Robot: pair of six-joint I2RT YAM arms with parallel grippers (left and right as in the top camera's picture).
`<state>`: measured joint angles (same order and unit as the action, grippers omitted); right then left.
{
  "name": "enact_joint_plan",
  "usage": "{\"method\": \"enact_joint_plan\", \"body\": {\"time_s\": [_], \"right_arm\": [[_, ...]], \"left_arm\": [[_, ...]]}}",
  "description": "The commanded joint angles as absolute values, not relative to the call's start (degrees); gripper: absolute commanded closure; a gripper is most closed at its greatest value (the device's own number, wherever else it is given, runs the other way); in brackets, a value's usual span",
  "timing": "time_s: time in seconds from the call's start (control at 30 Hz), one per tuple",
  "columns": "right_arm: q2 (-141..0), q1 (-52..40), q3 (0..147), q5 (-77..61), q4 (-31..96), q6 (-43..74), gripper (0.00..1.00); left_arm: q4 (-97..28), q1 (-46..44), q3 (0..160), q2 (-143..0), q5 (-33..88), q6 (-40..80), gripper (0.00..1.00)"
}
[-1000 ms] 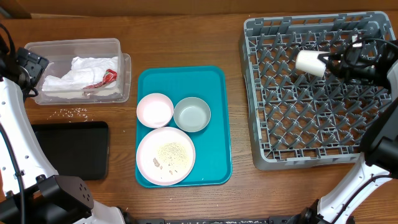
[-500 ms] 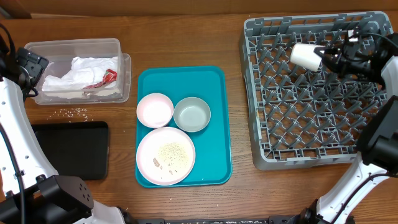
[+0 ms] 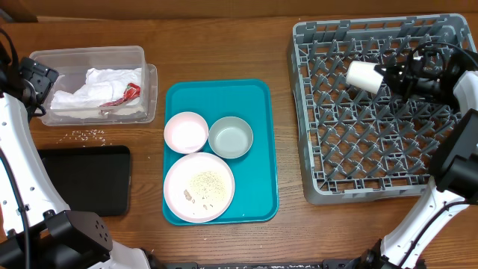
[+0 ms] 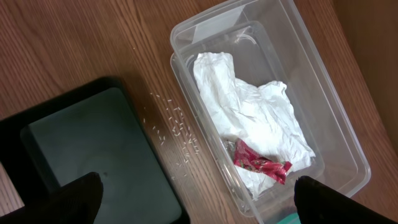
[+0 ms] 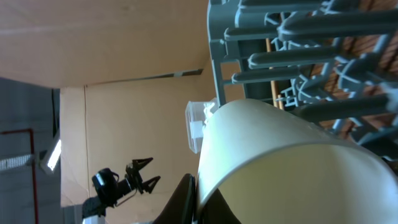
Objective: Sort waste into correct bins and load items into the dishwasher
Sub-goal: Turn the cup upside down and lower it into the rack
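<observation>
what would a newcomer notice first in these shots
The bright teal tray sits mid-table, carrying a pink plate, a pink bowl and a grey bowl. Next, the white cup is held on its side by the right gripper over the back of the grey dish rack at right. At far left, a clear tub holds crumpled napkins with a red scrap.
</observation>
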<state>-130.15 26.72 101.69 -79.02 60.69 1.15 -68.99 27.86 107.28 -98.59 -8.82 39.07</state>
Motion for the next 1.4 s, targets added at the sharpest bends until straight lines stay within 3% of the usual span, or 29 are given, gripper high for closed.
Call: {"method": "enact_joint_plan", "body": {"time_s": [0.0,0.17,0.27,0.53,0.83,0.9,1.03,1.13,1.37], "right_arm": [[-129.8,28.16,101.75,-69.36,61.84,2.2,0.96],[-126.91,28.75,101.75,-55.68,63.26,4.75,0.95],[-123.24,28.73,101.75,-43.7,63.55,9.02,0.87],[-116.01,28.73,105.21,-23.81,69.43,15.29,0.81],[-107.59,26.02,106.54,-22.68,72.29,15.44,0.78],[-107.24,22.92,106.54,-23.66,70.54,15.49,0.74],[-108.12,16.56,105.27,-22.28,64.66,15.51,0.74],[-110.54,11.33,104.92,-12.08,63.35,20.34,0.76],[-116.97,7.25,104.92,-1.32,64.66,24.64,0.89]], "left_arm": [[-68.97,27.73,107.28,-99.09,-9.41,39.86,0.0],[-68.95,27.73,107.28,-99.09,-9.41,39.86,0.0],[-68.97,27.73,107.28,-99.09,-9.41,39.86,0.0],[-68.97,27.73,107.28,-99.09,-9.39,39.86,0.0],[-68.97,27.73,107.28,-99.09,-9.41,39.86,0.0],[-68.97,27.73,107.28,-99.09,-9.41,39.86,0.0],[-68.97,27.73,107.28,-99.09,-9.41,39.86,0.0],[-68.97,27.73,107.28,-99.09,-9.41,39.86,0.0],[-68.97,27.73,107.28,-99.09,-9.41,39.86,0.0]]}}
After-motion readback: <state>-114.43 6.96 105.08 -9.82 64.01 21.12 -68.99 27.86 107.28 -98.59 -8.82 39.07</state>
